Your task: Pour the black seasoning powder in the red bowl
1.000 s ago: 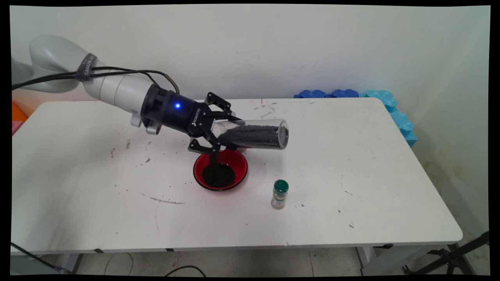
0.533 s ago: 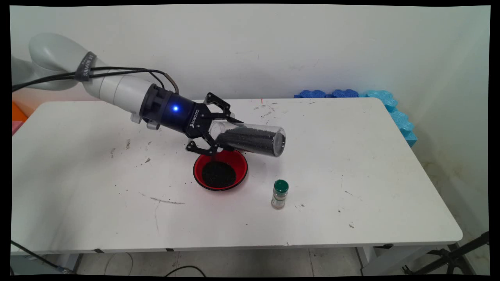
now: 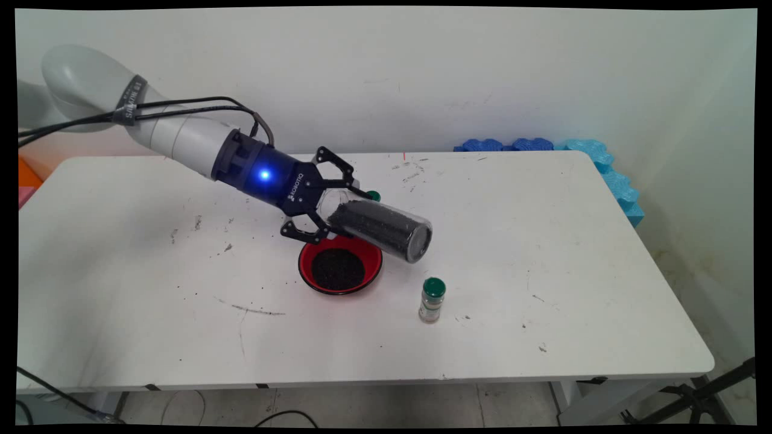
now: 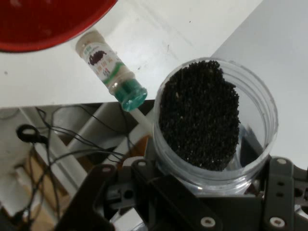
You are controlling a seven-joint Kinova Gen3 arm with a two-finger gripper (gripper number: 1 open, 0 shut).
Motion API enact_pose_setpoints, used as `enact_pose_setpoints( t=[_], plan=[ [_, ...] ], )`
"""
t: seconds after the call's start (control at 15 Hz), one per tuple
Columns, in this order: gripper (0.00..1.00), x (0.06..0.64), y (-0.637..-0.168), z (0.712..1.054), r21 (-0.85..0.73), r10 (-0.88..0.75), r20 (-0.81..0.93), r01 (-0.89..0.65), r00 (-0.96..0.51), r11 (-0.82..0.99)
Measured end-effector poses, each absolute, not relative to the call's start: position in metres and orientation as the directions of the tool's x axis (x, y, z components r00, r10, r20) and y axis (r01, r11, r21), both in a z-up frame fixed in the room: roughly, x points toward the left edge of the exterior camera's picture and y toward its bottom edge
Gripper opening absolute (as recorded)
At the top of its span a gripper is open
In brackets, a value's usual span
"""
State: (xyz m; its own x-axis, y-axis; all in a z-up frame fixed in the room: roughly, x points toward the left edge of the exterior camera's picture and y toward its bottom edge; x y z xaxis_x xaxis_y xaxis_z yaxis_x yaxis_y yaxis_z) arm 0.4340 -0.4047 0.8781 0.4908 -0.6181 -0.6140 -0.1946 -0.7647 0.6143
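Arm: being held low from the far left, slanting down to the right.
Gripper (image 3: 322,208): being kept clamped on a clear jar (image 3: 379,222) of black grains, tilted above the red bowl (image 3: 340,263).
Spice bottle (image 3: 432,299): being left upright, right of the bowl.

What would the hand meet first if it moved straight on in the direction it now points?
Probably the white table, right of the red bowl. The hand slants down to the right, holding a clear jar of black grains. The green-capped bottle seems off that line, though depth is unclear.
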Motion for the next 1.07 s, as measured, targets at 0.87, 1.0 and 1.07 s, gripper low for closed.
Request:
enact_pose_setpoints(
  t=[0.87, 1.0, 1.07],
  plan=[
    [0.00, 0.436, -0.411, 0.897, 0.793, -0.907, -0.261, -0.462, 0.332, -0.397],
    [0.00, 0.437, -0.412, 0.904, 0.810, -0.946, -0.167, -0.508, 0.277, -0.292],
    [0.00, 0.437, -0.412, 0.908, 0.813, -0.962, -0.117, -0.532, 0.247, -0.235]
  ],
)
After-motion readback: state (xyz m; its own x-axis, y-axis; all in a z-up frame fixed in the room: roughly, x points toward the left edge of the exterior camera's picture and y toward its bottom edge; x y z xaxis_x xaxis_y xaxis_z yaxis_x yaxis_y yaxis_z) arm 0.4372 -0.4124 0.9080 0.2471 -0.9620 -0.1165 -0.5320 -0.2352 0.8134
